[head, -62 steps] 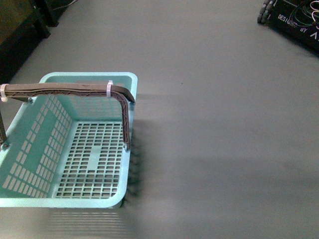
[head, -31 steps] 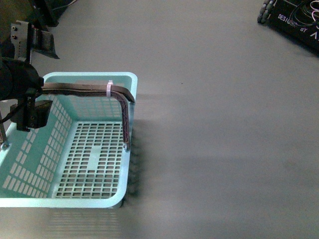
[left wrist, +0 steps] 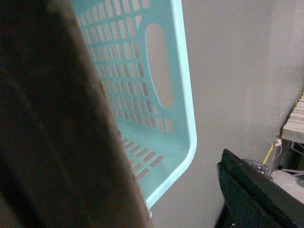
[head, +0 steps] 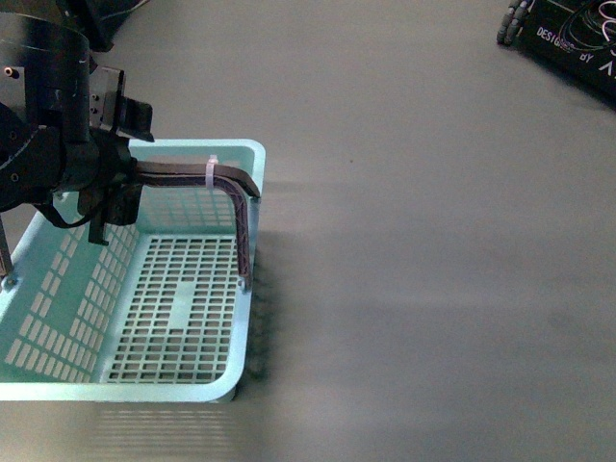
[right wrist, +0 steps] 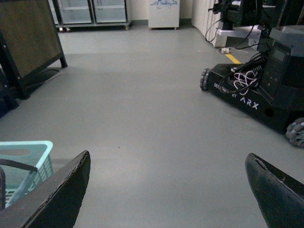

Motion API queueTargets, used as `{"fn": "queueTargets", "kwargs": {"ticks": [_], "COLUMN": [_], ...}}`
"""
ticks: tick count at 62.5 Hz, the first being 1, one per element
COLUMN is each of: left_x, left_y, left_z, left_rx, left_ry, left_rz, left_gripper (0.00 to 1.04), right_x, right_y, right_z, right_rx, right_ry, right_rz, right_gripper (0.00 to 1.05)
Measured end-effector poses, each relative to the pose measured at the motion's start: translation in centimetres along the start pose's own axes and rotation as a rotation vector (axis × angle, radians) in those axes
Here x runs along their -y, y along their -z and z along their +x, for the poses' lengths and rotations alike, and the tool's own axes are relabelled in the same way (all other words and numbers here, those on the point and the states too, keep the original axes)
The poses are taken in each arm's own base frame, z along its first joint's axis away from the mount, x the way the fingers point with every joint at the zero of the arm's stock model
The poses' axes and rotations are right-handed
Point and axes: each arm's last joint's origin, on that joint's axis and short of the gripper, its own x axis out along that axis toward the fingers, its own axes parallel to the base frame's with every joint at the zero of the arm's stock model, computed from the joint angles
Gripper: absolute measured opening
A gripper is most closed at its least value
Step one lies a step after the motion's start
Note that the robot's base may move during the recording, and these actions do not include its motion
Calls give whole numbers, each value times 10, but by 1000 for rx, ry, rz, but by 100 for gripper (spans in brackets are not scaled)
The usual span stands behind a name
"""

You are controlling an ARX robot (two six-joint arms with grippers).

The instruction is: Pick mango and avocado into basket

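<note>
The light teal basket [head: 245, 154] stands on the grey floor at the left of the front view, and nothing shows inside it. Its brown handle [head: 231, 183] stands upright with a white tie on it. My left gripper [head: 125, 164] is open and empty above the basket's far left part, its fingers on either side of the handle. In the left wrist view the left gripper [left wrist: 183, 199] is over the basket's slotted wall [left wrist: 161, 71]. My right gripper [right wrist: 167, 159] is open and empty over bare floor, with the basket's corner [right wrist: 28, 154] beside it. The mango and the avocado are out of view.
A black wheeled ARX base [head: 568, 38] stands at the far right and also shows in the right wrist view [right wrist: 251, 90]. A dark wooden panel on legs [right wrist: 28, 42] stands at the far left. Glass-fronted cabinets [right wrist: 90, 12] line the back wall.
My left arm has come into view from the left and moved right, over the basket's far left edge by the handle. The basket has not moved.
</note>
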Motion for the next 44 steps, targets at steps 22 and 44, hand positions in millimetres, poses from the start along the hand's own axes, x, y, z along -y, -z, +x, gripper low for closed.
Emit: {"fn": "queueTargets", "kwargs": {"ticks": [22, 44], "left_x": [4, 23], "left_y": [-9, -56], "left_z": [4, -127], "left_rx": [5, -2], "left_ry": [-17, 133], "left_rz": [-66, -221], "left_gripper": [27, 27], "right_x": [0, 0], "right_y": [0, 0], "right_z": [0, 0], "right_rx": [0, 0], "right_ry": [0, 0], "right_rz": [0, 0], "right_gripper": [96, 96]}}
